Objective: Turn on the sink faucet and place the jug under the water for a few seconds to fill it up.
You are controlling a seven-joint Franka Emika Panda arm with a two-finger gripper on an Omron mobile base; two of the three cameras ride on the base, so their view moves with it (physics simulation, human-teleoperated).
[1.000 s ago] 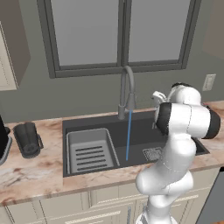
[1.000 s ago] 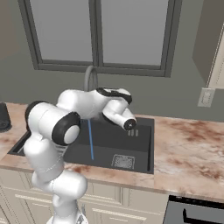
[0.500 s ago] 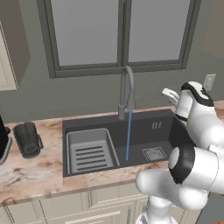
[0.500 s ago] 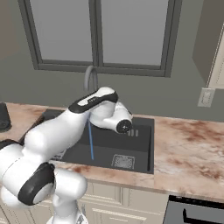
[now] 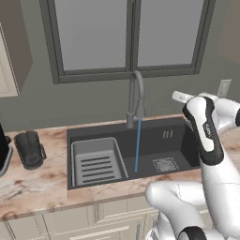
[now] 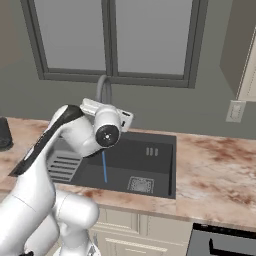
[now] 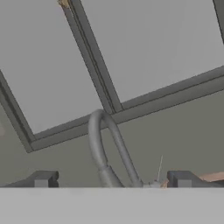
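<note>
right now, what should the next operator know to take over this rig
End effector: open, holding nothing, raised above the sink and pointed up at the window.
Faucet: on. A blue stream of water falls into the sink, landing between the slatted rack and the drain grate.
Jug: upright on the counter left of the sink, untouched, next to a black appliance at the frame edge.
Done: faucet turned on.
Left: reach left to the jug, grasp it, hold it under the stream for a few seconds.
</note>
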